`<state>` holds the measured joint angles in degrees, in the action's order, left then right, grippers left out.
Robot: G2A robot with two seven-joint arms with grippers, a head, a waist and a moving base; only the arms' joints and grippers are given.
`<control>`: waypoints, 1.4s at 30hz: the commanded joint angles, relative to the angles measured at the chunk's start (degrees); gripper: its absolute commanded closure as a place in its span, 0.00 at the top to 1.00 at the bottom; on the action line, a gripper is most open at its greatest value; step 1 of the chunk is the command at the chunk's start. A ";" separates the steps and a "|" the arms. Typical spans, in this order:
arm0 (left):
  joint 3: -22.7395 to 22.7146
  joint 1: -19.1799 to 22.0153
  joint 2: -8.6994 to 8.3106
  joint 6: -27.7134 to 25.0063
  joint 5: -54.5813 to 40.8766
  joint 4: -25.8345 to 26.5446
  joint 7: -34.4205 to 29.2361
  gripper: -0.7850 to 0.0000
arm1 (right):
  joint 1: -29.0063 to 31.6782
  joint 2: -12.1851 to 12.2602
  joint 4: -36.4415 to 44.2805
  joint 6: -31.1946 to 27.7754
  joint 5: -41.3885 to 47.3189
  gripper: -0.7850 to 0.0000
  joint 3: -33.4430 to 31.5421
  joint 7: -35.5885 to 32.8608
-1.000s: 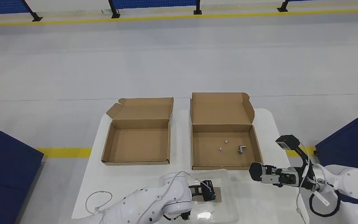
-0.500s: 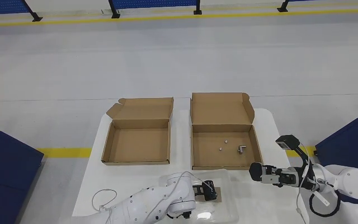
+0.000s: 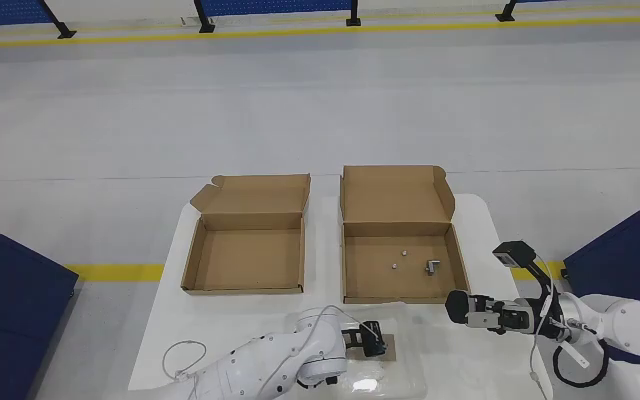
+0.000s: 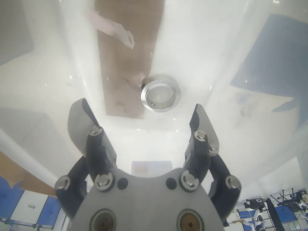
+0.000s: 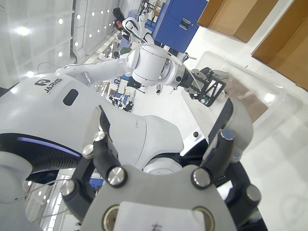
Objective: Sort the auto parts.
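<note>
Since the earlier frames almost nothing has shifted: the left arm's shell has settled slightly, the left end effector (image 3: 370, 340) keeps its place over the clear tray (image 3: 412, 362), and the right arm has not moved.

Top view. Two open cardboard boxes stand side by side on the white surface (image 3: 325, 270), lids folded back so that each can be loaded from above. The left-hand box (image 3: 245, 258) holds nothing. The right-hand box (image 3: 365, 275) has a small metal bracket (image 3: 433, 266) and two smaller pieces (image 3: 400, 253) on its floor, apparently parts sorted there. The tray sits at the near edge, just in front of the right-hand box, where both arms should be able to reach it. The right end effector (image 3: 458, 305) hangs off the tray's right side, apart from it.

Left wrist view. A silver shaft collar (image 4: 160, 96) lies flat in the tray, at the edge of a brown card (image 4: 125, 49). A translucent pinkish plastic piece (image 4: 113, 31) lies farther along the card. The fingers are spread wider than the collar and grip nothing. They point down into the tray just short of the collar, a pose suited to closing across its rim, which is judged to be the next pick.

Right wrist view. The right end effector's fingers are likewise spread and empty. It faces across the tray toward the left one, probably parked clear so that the left arm can work unhindered.
</note>
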<state>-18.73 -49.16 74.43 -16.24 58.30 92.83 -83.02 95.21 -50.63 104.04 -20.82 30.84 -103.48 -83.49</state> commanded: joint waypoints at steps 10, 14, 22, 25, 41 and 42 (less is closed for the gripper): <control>-0.92 -0.93 -0.01 -0.75 -0.09 -0.45 -0.34 0.42 | 0.00 0.00 0.00 0.00 0.00 1.00 0.00 0.00; -0.69 -0.87 0.43 -1.08 -0.12 -1.29 -0.18 0.38 | 0.00 0.00 0.00 0.00 0.00 1.00 0.00 0.00; -0.17 -0.44 1.55 -1.51 -0.35 -3.14 0.58 0.34 | 0.00 0.00 0.00 0.00 0.00 1.00 0.00 0.00; -0.08 -0.34 1.87 -1.55 -0.24 -3.81 0.65 0.33 | 0.00 0.00 0.00 0.00 0.00 1.00 0.00 0.00; 0.20 -0.47 3.20 -1.69 0.18 -6.18 0.80 0.27 | 0.00 0.00 0.00 0.00 0.00 1.00 0.00 0.00; 0.19 -0.51 3.26 -1.75 0.12 -6.32 0.85 0.28 | 0.00 0.00 0.00 0.00 0.00 1.00 0.00 0.00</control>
<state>-18.53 -49.63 77.63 -17.94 58.45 86.64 -82.23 95.21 -50.63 104.04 -20.82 30.84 -103.48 -83.49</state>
